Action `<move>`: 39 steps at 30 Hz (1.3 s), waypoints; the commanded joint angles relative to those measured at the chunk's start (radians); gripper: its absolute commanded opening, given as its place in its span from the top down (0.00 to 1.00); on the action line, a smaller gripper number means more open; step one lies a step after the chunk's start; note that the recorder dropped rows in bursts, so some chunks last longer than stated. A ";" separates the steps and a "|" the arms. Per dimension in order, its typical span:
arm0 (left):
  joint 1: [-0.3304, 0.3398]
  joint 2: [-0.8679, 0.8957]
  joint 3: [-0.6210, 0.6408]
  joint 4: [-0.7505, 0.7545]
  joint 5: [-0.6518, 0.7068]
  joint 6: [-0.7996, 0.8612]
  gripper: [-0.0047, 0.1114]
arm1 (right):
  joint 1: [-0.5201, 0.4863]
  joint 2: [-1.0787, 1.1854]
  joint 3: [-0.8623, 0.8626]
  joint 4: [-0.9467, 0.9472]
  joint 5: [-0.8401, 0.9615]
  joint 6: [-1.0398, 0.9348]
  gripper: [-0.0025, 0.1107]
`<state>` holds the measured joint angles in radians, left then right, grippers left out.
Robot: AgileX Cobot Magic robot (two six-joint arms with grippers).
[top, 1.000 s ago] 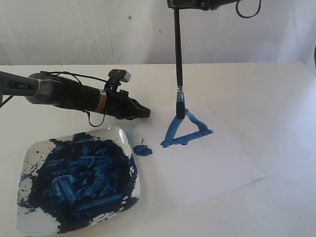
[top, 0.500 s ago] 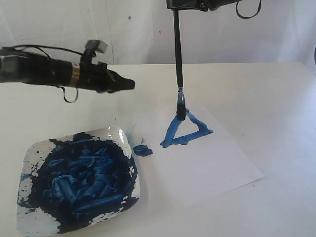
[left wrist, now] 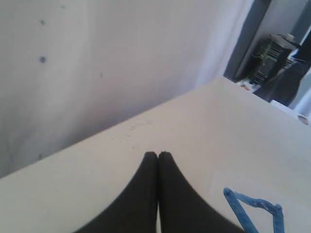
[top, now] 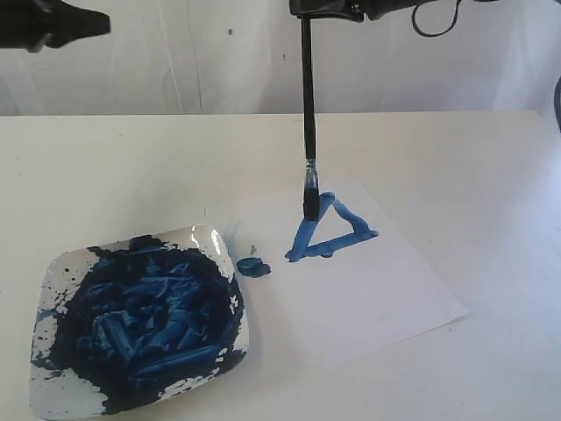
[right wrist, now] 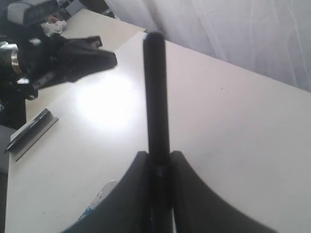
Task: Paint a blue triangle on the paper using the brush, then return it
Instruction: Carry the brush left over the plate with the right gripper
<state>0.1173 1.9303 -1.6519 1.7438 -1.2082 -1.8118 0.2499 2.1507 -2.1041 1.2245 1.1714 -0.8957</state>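
Note:
The brush [top: 308, 96] hangs upright, its black handle [right wrist: 156, 97] clamped by my right gripper [top: 310, 9] at the top of the exterior view. The jaws stand shut on that handle [right wrist: 159, 159]. Its blue-smeared ferrule and dark tip [top: 309, 206] sit at the upper left side of the blue triangle [top: 331, 228], a small thick outline on the white paper [top: 377, 289]. My left gripper [top: 105, 23] is high at the far left, shut and empty [left wrist: 158, 155], well away from the sheet. Part of the triangle [left wrist: 252, 206] shows in the left wrist view.
A square white plate [top: 210, 239] smeared with dark blue paint lies at the front left. A small round blue paint blob [top: 254, 266] sits between the plate and the triangle. A white curtain backs the table. The left arm [right wrist: 73, 58] shows in the right wrist view.
My left arm has risen from just above the plate's far edge to the top left corner. The brush has shifted slightly left along the triangle's top.

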 commanded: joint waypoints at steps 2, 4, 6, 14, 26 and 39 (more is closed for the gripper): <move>0.095 -0.095 -0.001 0.001 -0.013 -0.049 0.96 | -0.011 0.038 0.001 0.052 0.038 -0.002 0.98; 0.127 -0.121 -0.001 0.001 -0.013 -0.054 0.96 | -0.011 0.050 0.001 0.072 0.041 -0.021 0.98; 0.160 -0.151 -0.001 0.001 -0.013 -0.060 0.96 | -0.011 0.063 0.001 0.104 0.050 -0.046 0.98; 0.278 -0.252 -0.001 0.001 -0.013 -0.148 0.96 | -0.011 0.139 0.001 0.257 0.050 -0.049 0.98; 0.379 -0.359 -0.001 0.001 -0.013 -0.233 0.96 | -0.005 0.213 0.001 0.372 0.050 -0.044 0.98; 0.408 -0.429 -0.001 0.001 -0.013 -0.261 0.96 | 0.028 0.261 0.001 0.372 0.050 -0.011 0.98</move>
<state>0.5226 1.5225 -1.6519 1.7475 -1.2139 -2.0620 0.2791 2.4033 -2.1041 1.5815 1.2158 -0.9255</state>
